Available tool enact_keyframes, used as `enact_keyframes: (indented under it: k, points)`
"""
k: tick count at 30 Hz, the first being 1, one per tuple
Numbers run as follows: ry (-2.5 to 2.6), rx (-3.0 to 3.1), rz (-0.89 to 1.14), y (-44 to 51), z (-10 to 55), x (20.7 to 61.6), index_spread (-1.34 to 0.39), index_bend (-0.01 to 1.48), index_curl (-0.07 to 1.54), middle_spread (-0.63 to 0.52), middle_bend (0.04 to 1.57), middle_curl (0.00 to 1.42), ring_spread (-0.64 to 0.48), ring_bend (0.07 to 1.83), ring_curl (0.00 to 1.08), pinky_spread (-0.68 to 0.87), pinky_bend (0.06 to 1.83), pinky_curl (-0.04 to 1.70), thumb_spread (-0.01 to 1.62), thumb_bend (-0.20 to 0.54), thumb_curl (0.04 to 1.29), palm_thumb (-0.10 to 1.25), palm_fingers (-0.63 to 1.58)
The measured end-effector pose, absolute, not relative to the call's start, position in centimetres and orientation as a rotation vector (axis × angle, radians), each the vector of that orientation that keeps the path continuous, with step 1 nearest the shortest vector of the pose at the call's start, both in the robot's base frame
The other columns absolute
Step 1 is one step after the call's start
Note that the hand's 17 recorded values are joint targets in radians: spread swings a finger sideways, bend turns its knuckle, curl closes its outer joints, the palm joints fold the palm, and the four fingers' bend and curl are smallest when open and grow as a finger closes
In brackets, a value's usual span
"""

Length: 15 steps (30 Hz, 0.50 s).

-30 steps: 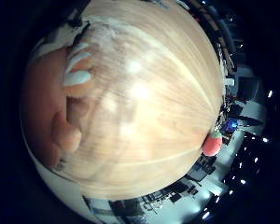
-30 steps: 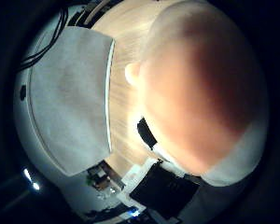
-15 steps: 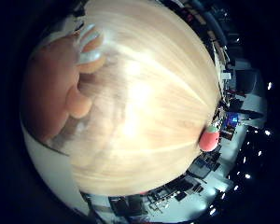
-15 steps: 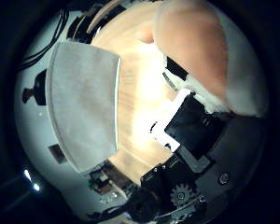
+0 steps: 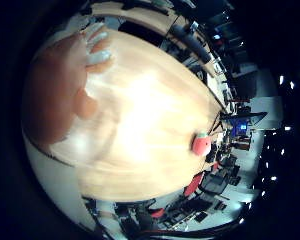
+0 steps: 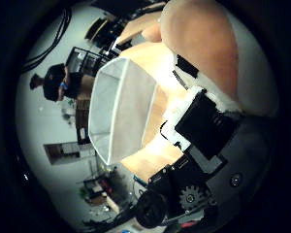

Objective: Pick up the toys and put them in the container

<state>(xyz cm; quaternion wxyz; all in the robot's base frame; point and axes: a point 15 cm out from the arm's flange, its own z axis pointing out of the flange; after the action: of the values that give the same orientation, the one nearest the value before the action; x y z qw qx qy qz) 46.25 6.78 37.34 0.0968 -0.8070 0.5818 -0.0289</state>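
1. Right, I've got the big soft orange-and-white plush toy tight against my palm; it fills much of the thumb-side view, so it is very close.
2. My black-and-white robot hand shows a finger segment pressed along the plush's flank, so I read it as clasped round the toy, though I can't see every fingertip.
3. The little-finger-side view shows the same plush, with pale blue-white toes, hanging over the pale wooden tabletop; I can't tell whether it touches the wood, but I judge it lifted.
4. The relation that matters: the translucent white rectangular plastic container sits on the table off to my thumb side, beside the toy rather than under it, open mouth tilted toward the camera.
5. So the coming carry, as I judge it, runs toward the thumb side until the plush hangs over that opening.
6. Well apart, near the table's far edge, a small red rounded toy waits on the wood; that one is not yet collected.
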Motion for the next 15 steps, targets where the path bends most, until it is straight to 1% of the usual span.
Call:
enact_keyframes:
  k: [3, 7, 15]
  points:
    - [1.631, -2.399, -0.122, 9.4, 39.8, 45.2, -0.54, 0.36, 0.40, -0.45, 0.74, 0.68, -0.35, 1.21, 0.49, -0.42, 1.31, 0.47, 1.10, 0.061, 0.39, 1.10, 1.14]
    - [1.526, -2.423, -0.124, 12.7, 42.0, 43.8, -0.54, 0.35, 0.43, -0.46, 0.72, 0.68, -0.35, 1.20, 0.48, -0.43, 1.30, 0.47, 1.10, 0.038, 0.39, 1.11, 1.14]
    - [1.354, -2.499, -0.032, 18.9, 45.6, 41.7, -0.56, 0.31, 0.49, -0.47, 0.70, 0.68, -0.36, 1.19, 0.48, -0.43, 1.29, 0.48, 1.10, 0.000, 0.39, 1.13, 1.14]
